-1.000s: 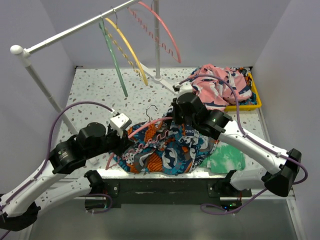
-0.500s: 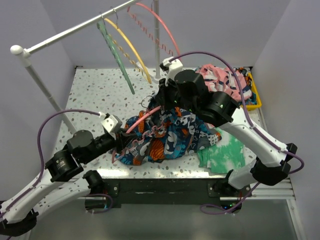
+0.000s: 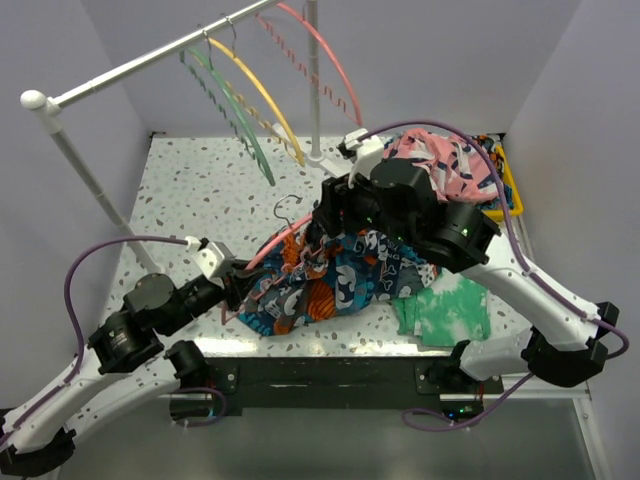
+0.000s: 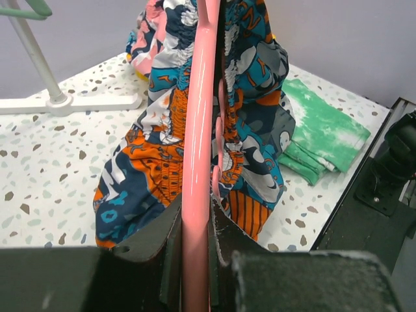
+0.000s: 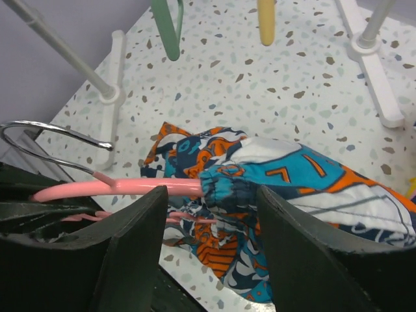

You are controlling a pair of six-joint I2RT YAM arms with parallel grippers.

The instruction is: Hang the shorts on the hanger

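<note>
The left gripper (image 4: pixel 195 224) is clamping one end of the pink hanger (image 4: pixel 198 117), its jaws closed hard against both sides of the smooth plastic arm. The hanger is lying with its long axis running from this gripper, low at the near left, up and away toward the middle of the table (image 3: pixel 190 190), where the metal hook (image 5: pixel 52 130) is projecting. The shorts (image 3: pixel 350 280) are draping over the hanger arm and spilling to the right, and their lower edge appears to be resting on the table beside the green tie-dye cloth (image 3: pixel 445 310). The right gripper (image 5: pixel 213 195) is hovering over the far arm end with its jaws standing wide apart and gripping nothing. The gathered waistband (image 5: pixel 227 182) is sitting on the pink arm in the gap between its fingers (image 5: pixel 130 260) without being pinched. The waistband is therefore lying directly ahead of the right gripper, bunched just past the hook, while the left gripper is occupying the opposite end of the same hanger. The right arm is the nearer one to the fabric. Any further seating of the shorts would probably mean working the fabric along the hanger's long axis while the left gripper is steadying the frame. Loose cloth slipping off toward the far arm end appears to be the main risk.
</note>
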